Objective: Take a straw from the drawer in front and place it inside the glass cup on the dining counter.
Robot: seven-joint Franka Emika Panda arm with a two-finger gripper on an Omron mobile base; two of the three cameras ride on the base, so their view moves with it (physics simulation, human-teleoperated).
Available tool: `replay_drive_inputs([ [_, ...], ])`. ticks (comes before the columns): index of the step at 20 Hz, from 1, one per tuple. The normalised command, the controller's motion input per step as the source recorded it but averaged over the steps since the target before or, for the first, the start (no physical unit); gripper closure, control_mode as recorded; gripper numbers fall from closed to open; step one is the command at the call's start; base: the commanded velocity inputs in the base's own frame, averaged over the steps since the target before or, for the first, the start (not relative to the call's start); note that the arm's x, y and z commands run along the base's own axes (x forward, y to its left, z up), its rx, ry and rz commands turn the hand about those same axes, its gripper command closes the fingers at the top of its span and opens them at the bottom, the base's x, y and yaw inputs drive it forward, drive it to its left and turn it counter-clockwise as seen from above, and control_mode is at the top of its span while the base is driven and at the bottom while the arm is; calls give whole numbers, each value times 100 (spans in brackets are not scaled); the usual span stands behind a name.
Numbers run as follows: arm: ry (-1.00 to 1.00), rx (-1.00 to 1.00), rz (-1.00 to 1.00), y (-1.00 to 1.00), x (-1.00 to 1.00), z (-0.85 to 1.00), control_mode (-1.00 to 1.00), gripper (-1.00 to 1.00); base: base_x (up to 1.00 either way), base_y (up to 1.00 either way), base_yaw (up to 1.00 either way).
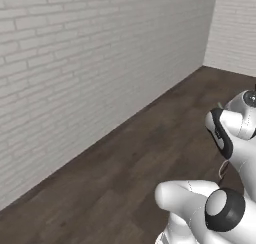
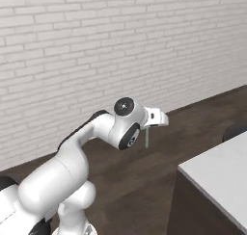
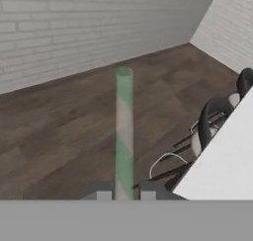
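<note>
White brick walls and dark wood floor lie ahead, the dining counter at my right, and with the jaws of my gripper clenched on the straw, I judge I'm mid-carry and must next find the glass cup.

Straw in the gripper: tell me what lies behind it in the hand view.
Behind the straw, pinched by the gripper, lie dark wood floor and a white brick wall. The straw covers a narrow strip of the floor.
</note>
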Motion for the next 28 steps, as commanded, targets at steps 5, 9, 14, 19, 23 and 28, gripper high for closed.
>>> replay_drive_inputs([
  [5, 0, 0, 0, 0, 0, 0, 100, 100, 95, 48, -49],
  [9, 0, 0, 0, 0, 0, 0, 100, 100, 96, 57, -52],
  [14, 0, 0, 0, 0, 0, 0, 100, 100, 100, 56, -51],
  [19, 0, 0, 0, 0, 0, 0, 100, 100, 100, 49, -52],
  [23, 0, 0, 0, 0, 0, 0, 100, 100, 100, 44, -52],
  [28, 0, 0, 0, 0, 0, 0, 100, 100, 99, 45, -56],
])
